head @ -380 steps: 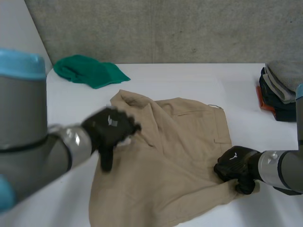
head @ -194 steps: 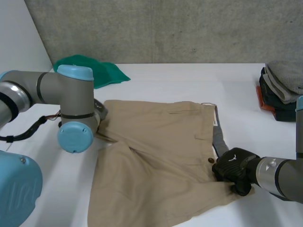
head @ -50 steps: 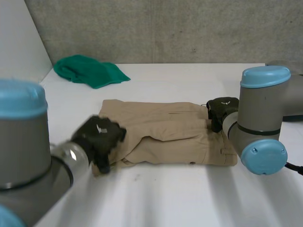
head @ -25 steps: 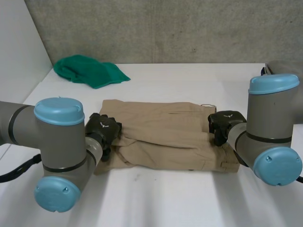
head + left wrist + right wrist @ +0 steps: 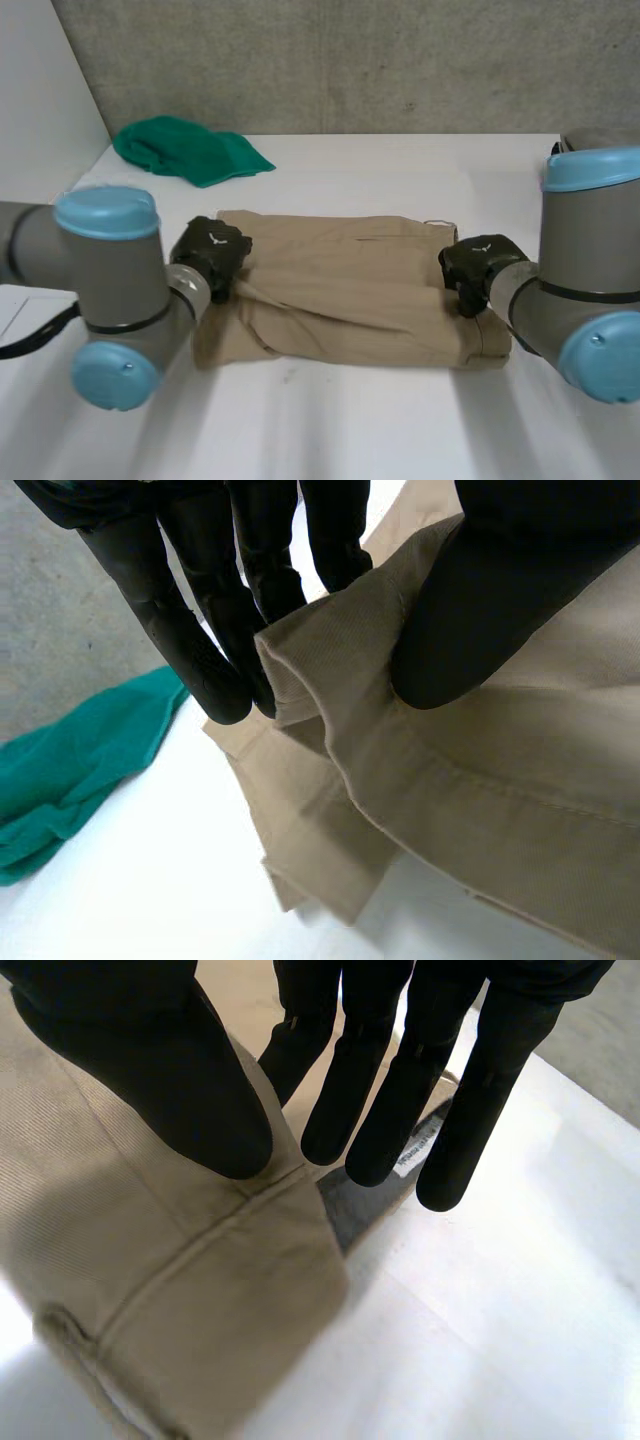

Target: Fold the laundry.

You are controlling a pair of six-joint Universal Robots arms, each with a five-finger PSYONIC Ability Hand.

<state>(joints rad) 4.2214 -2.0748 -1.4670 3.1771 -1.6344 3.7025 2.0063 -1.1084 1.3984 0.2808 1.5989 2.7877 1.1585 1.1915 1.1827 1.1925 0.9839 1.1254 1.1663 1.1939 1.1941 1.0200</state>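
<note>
trousers: folded into a long band on the table, long axis running hand to hand.
left hand: at the trousers' left end, pinching a raised fold of the edge.
right hand: at the trousers' right end, fingers straight and spread, thumb resting on the cloth.
next: probably both hands draw the long edge toward the front.
</note>
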